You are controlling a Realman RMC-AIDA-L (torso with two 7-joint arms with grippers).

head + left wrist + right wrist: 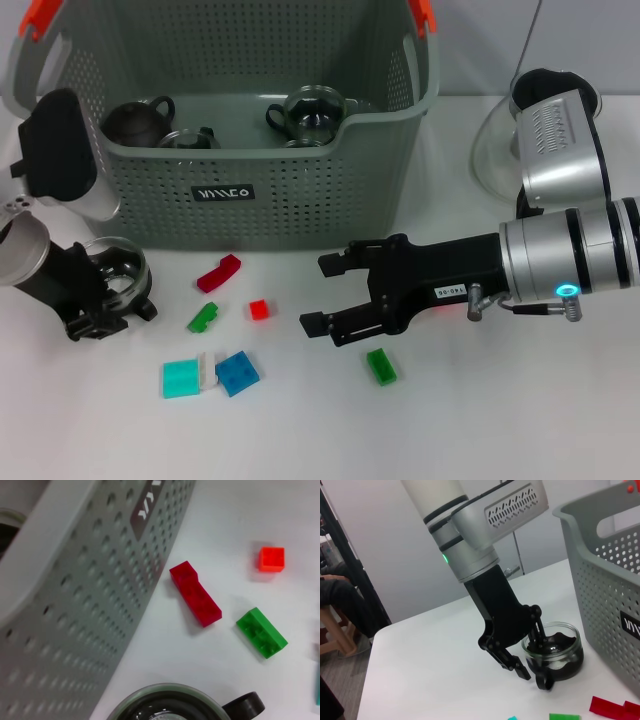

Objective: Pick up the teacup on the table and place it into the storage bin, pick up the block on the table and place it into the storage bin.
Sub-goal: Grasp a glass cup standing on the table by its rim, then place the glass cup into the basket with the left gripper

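While left gripper (105,295) closes on teacup (117,268), right gripper (325,293) spread apart

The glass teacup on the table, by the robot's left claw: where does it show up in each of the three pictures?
Head view: the teacup stands at the far left, before the storage bin, with the left claw at it.
Left wrist view: only its rim and handle show, at the bottom edge.
Right wrist view: low, right of centre, at the claw.
Shared landmark: the bin's black label.
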